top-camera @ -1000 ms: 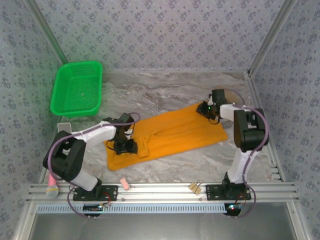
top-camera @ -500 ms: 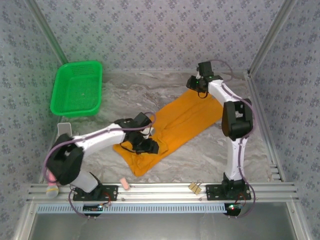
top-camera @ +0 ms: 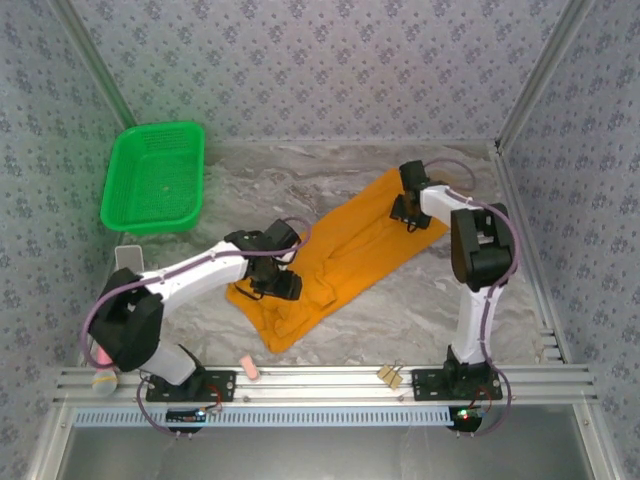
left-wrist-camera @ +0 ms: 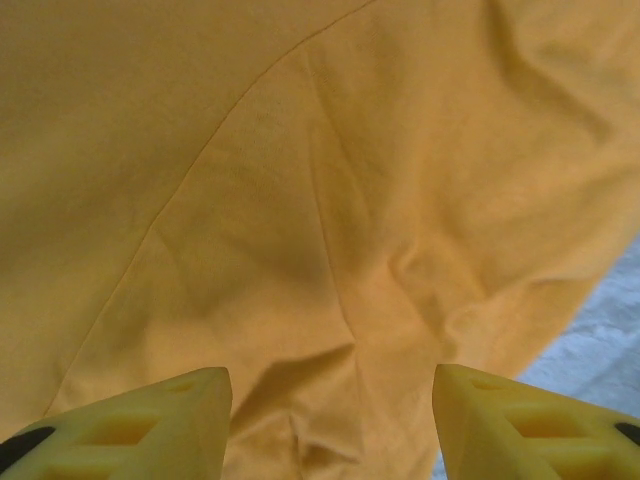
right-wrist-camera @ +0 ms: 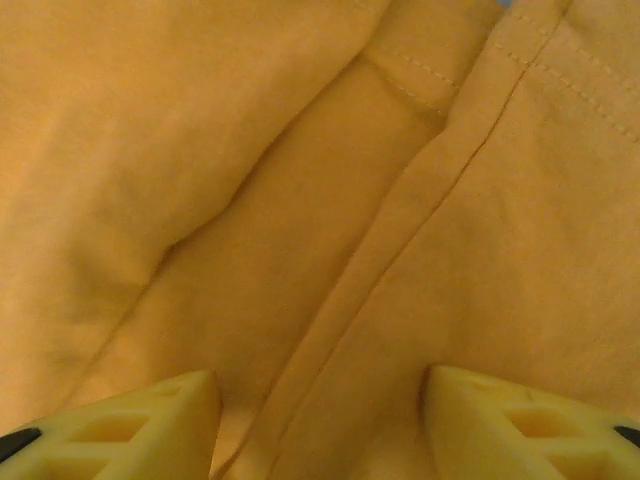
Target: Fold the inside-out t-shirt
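Observation:
The inside-out t-shirt [top-camera: 345,245] is orange-yellow and lies folded in a long strip, running diagonally from the near left to the far right of the marble table. My left gripper [top-camera: 277,286] hovers over its rumpled near end. In the left wrist view that gripper [left-wrist-camera: 330,425] is open, its yellow fingertips [left-wrist-camera: 160,415] spread above wrinkled cloth [left-wrist-camera: 330,200]. My right gripper [top-camera: 405,212] is at the far end of the strip. In the right wrist view it [right-wrist-camera: 320,420] is open over a stitched hem [right-wrist-camera: 420,190], with nothing pinched.
A green plastic basket [top-camera: 153,177] stands at the far left. A white card [top-camera: 128,260] lies left of the left arm. A pink piece [top-camera: 250,368] and binder clips [top-camera: 390,375] rest on the front rail. Patterned walls close in the table on three sides.
The shirt has swung from lying crosswise to lying diagonally, its right end carried toward the back. Both grippers have let go and opened wider; the right one has drawn back a little from the far wall.

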Controlling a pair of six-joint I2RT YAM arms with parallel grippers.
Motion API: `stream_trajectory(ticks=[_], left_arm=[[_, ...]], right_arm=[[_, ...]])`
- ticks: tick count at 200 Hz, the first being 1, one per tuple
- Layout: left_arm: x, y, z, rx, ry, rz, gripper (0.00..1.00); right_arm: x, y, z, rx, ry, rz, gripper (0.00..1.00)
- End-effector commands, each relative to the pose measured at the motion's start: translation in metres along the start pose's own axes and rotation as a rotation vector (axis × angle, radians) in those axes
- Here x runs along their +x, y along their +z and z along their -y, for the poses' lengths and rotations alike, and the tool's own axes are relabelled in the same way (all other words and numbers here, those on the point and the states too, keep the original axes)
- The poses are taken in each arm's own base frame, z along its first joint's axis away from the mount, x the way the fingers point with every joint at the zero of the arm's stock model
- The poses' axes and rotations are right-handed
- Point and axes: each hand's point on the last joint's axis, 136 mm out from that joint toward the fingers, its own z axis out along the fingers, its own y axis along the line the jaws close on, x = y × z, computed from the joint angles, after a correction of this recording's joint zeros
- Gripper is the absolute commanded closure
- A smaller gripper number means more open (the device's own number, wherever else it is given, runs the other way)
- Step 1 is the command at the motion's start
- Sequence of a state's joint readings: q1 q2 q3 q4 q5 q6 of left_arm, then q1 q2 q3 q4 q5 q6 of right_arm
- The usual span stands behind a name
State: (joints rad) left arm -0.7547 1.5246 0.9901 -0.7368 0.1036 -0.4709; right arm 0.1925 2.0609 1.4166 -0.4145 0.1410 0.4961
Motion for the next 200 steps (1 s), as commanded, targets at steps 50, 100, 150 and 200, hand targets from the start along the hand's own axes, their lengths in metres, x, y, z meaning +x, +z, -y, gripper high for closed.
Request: stream_trajectory(ticks=[50, 100, 150, 200], left_arm=[[0.016, 0.049, 0.109, 0.373, -0.017, -0.135, 0.47], [0.007, 0.044, 0.191, 0.557, 0.047, -0.166, 0.47], [-0.031, -0.029, 0.191, 0.437, 0.3, 0.12, 0.45], [-0.051, -0.108, 0.145, 0.296, 0.656, 0.599, 0.23]], right_arm=[[-0.021, 0.033, -0.16, -0.403, -0.132, -0.025, 0.45], [-0.028, 0.017, -0.227, -0.436, -0.323, 0.0, 0.44], [-0.061, -0.066, -0.201, -0.517, -0.306, 0.091, 0.43], [-0.067, -0.182, -0.155, -0.651, -0.43, 0.414, 0.44]])
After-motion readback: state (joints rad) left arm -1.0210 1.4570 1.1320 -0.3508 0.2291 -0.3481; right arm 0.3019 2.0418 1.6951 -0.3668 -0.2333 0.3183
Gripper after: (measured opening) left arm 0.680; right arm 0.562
